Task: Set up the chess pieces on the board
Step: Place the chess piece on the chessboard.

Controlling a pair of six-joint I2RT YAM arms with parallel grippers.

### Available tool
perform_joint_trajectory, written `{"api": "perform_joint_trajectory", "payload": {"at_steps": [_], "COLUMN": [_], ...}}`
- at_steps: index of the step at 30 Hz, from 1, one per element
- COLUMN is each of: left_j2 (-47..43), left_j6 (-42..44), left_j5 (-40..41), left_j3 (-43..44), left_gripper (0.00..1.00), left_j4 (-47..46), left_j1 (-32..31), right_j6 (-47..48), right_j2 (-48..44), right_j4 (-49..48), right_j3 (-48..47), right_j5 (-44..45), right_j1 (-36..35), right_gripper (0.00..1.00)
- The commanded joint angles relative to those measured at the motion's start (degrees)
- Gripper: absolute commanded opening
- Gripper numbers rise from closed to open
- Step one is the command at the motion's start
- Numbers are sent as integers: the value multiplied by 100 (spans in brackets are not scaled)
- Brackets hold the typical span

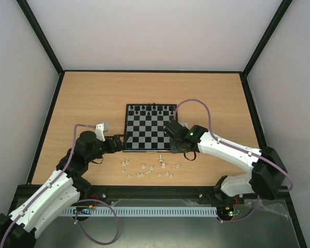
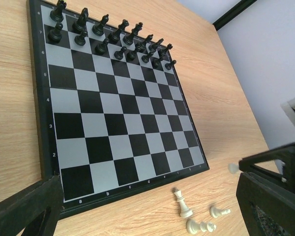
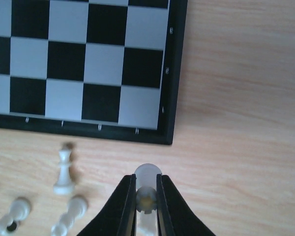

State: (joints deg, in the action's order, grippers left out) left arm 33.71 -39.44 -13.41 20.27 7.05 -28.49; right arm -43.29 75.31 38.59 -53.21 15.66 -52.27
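Chess pieces (image 3: 64,173) lay left of right end effector (image 3: 146,180), board (image 3: 103,59) ahead, jaws clamped on white piece (image 3: 148,171), left end effector (image 1: 119,143) gaped empty.

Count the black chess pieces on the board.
16. The black pieces stand in two rows of eight along the board's far edge, one per square; at the crowded end they overlap, so one may be hidden.

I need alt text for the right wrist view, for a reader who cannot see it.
The right gripper is shut on a small white piece over the table, just off a corner of the board. At the lower left, a taller white piece lies on its side and other white pieces lie near it.
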Motion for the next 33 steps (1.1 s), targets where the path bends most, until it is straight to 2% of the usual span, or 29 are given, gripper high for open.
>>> {"api": "perform_joint_trajectory", "payload": {"at_steps": [1,14,33], "left_j2": [23,-230,-166], "left_j6": [115,35,49], "left_j5": [84,216,260], "left_j3": [300,280,234], "left_gripper": [99,99,99], "left_j4": [53,258,244], "left_j1": [-33,-34,-34], "right_j6": [799,1262,1432], "right_j2": [412,1297,1650], "right_j4": [-314,-901,-1083], "right_j3": [-204,-304,-309], "right_j5": [-331,-698,-809], "right_j1": [406,746,973], "right_gripper": [11,10,11]}}
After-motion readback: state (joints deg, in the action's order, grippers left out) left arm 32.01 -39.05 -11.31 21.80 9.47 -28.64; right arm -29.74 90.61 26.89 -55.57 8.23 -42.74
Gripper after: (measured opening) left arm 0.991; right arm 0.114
